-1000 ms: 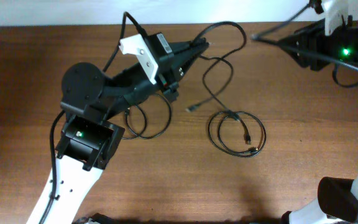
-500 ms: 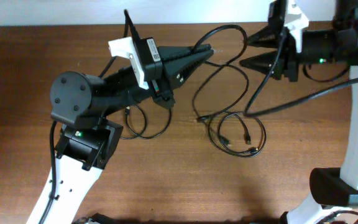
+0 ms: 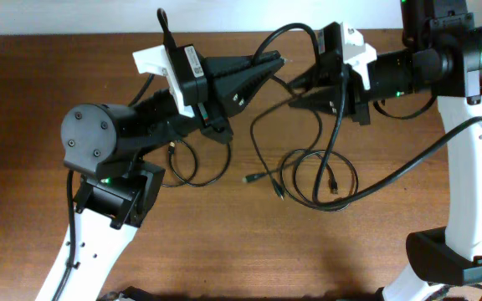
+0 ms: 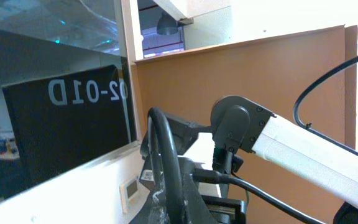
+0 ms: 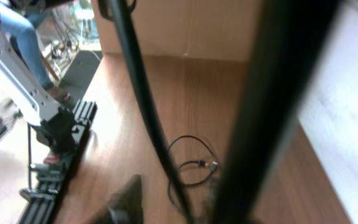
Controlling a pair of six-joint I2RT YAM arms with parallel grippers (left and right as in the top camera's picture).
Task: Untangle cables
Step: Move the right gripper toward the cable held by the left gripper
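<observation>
Several black cables lie tangled on the brown table. One coil rests at centre right, a smaller loop lies under my left arm, and loose plug ends hang in the air between them. My left gripper is raised and points right, shut on a black cable that arcs up and over towards the right arm. My right gripper points left, close to the left gripper's tips, with its fingers apart. A cable strand runs between them. The coil also shows in the right wrist view.
The table's far edge meets a white wall. Both arms hang over the middle back of the table. The right arm's own cable loops down over the right side.
My right gripper has swung left from the back right corner to just beside the left gripper's tips. The left gripper rose slightly. The loose cable strands and plug ends shifted left and down.
</observation>
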